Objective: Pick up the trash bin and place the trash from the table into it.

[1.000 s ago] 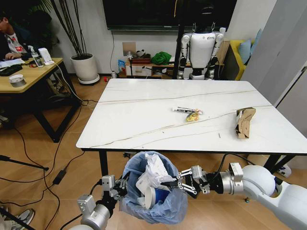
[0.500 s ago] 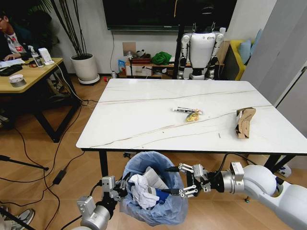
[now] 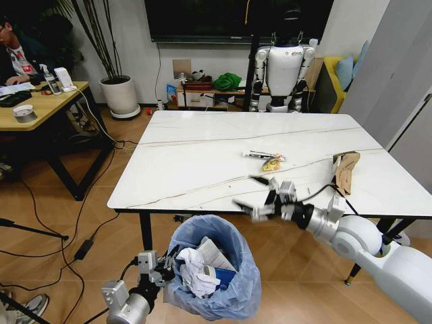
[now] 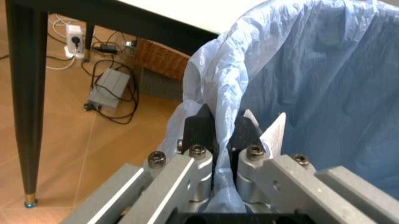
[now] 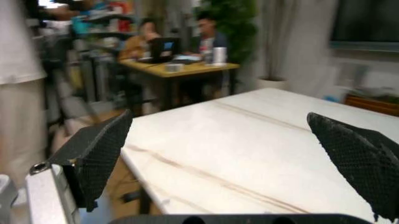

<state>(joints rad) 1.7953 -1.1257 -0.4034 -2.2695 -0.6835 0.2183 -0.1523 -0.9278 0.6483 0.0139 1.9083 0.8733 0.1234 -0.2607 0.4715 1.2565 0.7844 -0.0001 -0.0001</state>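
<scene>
Left hand (image 4: 218,135): fingers pinched shut on the rim and blue liner of the trash bin (image 3: 214,273), held below the near edge of the bench (image 3: 202,169). Risk: the thin liner may slip or tear, dropping the bin.

Right hand (image 3: 260,196): wide open, empty, over the near edge. Risk: a poor approach could knock the snack wrapper (image 3: 271,163) or brown paper bag (image 3: 344,172) off the bench.

No legible writing or brands.
</scene>
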